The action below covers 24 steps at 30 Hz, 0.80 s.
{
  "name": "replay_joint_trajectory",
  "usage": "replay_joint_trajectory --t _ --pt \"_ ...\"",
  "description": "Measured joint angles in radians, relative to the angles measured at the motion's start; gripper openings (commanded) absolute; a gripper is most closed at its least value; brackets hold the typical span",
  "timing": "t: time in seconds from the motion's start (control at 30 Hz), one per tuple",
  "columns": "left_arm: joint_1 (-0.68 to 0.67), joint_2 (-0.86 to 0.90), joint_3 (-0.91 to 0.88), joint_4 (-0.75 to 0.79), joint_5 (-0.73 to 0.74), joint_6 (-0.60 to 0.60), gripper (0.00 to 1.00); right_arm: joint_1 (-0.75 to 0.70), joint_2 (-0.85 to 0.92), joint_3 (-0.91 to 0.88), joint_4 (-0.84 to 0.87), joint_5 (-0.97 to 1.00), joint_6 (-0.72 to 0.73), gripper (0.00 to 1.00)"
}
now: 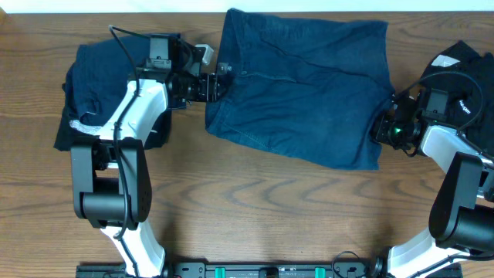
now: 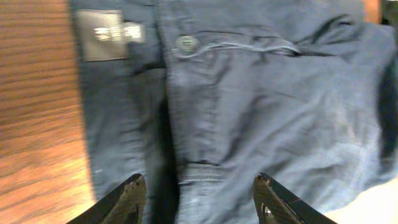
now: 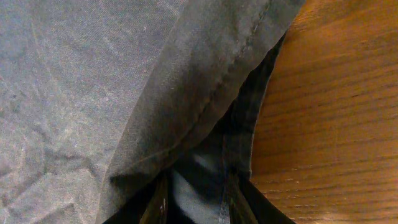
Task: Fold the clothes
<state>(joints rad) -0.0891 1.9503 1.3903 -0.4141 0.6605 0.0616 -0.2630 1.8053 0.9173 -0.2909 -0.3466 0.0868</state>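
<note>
Three lots of clothing lay on the table [image 1: 255,208]: wide navy shorts [image 1: 305,85] spread in the middle, a heap of dark clothes [image 1: 81,100] at the left, and a black garment [image 1: 478,66] with white marks at the right edge. The shorts were rumpled. Their top edge ran close to the table's far side, and bare wood lay between their near hem and the arm bases. I saw my left gripper [image 2: 199,199] spread open over the waistband end, near the label [image 2: 102,34] and button [image 2: 186,43]. My right gripper [image 3: 196,205] was part open at the shorts' right corner, cloth between its fingers, just beside bare wood.
</note>
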Motion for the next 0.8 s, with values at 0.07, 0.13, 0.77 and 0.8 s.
replay_joint_trajectory --t 0.07,0.13,0.77,0.8 --pt "-0.008 0.000 0.000 0.000 0.016 0.006 0.57 0.000 0.000 0.000 0.000 0.000 0.000 0.32" --pt "-0.014 0.000 0.000 -0.001 0.022 0.014 0.57 0.000 0.000 0.000 0.000 0.001 0.000 0.32" --pt "-0.043 0.107 0.000 -0.003 0.022 0.020 0.38 0.000 0.000 0.000 0.001 0.000 0.000 0.34" --pt "-0.043 0.107 0.000 -0.007 0.021 0.021 0.36 0.000 0.000 0.000 0.001 0.000 0.000 0.35"
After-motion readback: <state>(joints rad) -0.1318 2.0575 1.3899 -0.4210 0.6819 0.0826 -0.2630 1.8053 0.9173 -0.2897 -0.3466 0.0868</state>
